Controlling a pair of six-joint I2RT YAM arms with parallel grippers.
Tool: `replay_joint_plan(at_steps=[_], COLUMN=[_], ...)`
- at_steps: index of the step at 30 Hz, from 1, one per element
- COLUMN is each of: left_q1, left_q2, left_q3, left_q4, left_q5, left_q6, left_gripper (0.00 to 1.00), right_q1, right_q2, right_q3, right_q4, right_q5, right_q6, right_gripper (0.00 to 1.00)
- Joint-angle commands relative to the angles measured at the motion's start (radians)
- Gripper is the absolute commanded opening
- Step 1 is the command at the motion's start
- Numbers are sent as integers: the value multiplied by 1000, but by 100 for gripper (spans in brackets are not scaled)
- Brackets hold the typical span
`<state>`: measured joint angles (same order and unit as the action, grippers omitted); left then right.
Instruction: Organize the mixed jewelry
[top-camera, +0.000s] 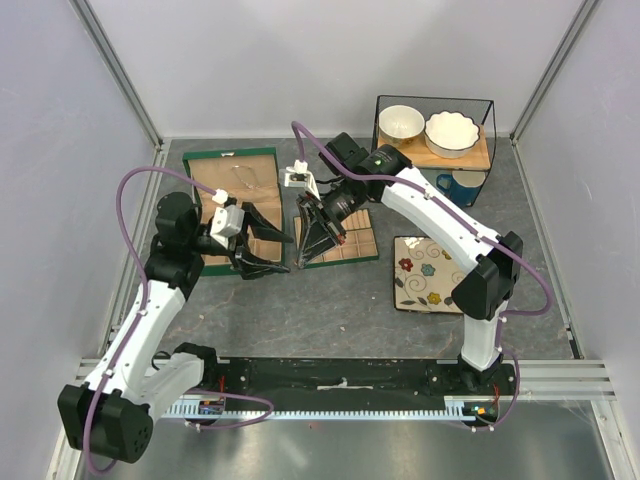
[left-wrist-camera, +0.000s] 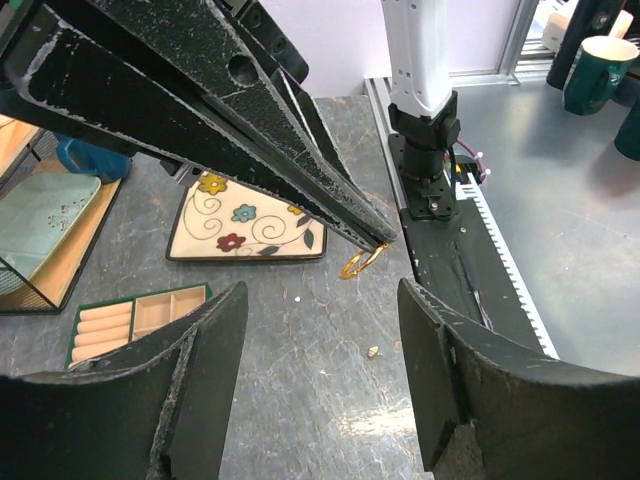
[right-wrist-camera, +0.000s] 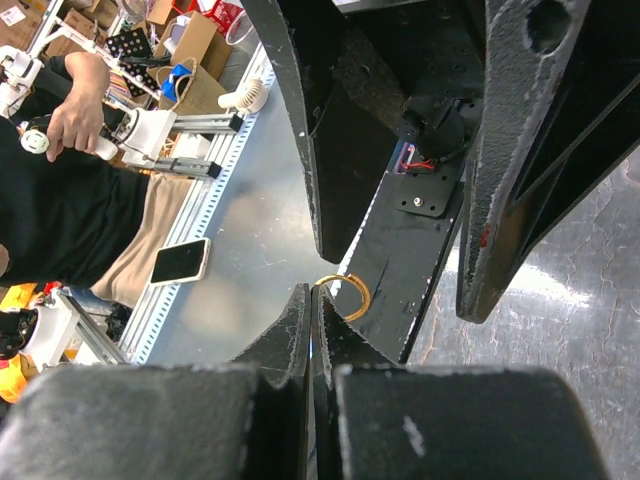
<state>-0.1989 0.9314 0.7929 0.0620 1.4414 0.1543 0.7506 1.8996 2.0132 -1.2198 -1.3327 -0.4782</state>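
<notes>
Right claw (right-wrist-camera: 313, 308) pinching gold ring (right-wrist-camera: 353, 290); left claw (right-wrist-camera: 405, 285) spread wide beside.

A green jewelry box (top-camera: 232, 154) with tan compartments lies open at the back left of the grey bench (top-camera: 350, 310), with a tan compartment tray (top-camera: 358, 243) just beside it. To the right lies a flower-patterned square plate (top-camera: 428, 273). Behind it stand a teal mug (top-camera: 463, 186) and a wire frame (top-camera: 490, 118) holding a plain white bowl (top-camera: 401, 122) and a scalloped white bowl (top-camera: 451, 133).

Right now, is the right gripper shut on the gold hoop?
Shut: the right gripper fingertips meet, pinching the gold hoop at its edge.

Left hand (left-wrist-camera: 318, 300) gapes, right hand (right-wrist-camera: 312, 298) pinches closed.
</notes>
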Motion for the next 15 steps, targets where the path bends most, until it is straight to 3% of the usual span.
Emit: replay_joint_plan(at_steps=[1, 15], left_q1=[-23, -63], left_q2=[-3, 9], left_q3=[23, 32], left_q4=[33, 35], left_q5=[-10, -49], left_q6=[-10, -16], left_gripper=[68, 51], right_q1=[1, 1], right_q2=[7, 10], right_q3=[45, 33], right_q4=[39, 51], right_q5=[-45, -43], right_q6=[1, 10], right_gripper=[0, 0])
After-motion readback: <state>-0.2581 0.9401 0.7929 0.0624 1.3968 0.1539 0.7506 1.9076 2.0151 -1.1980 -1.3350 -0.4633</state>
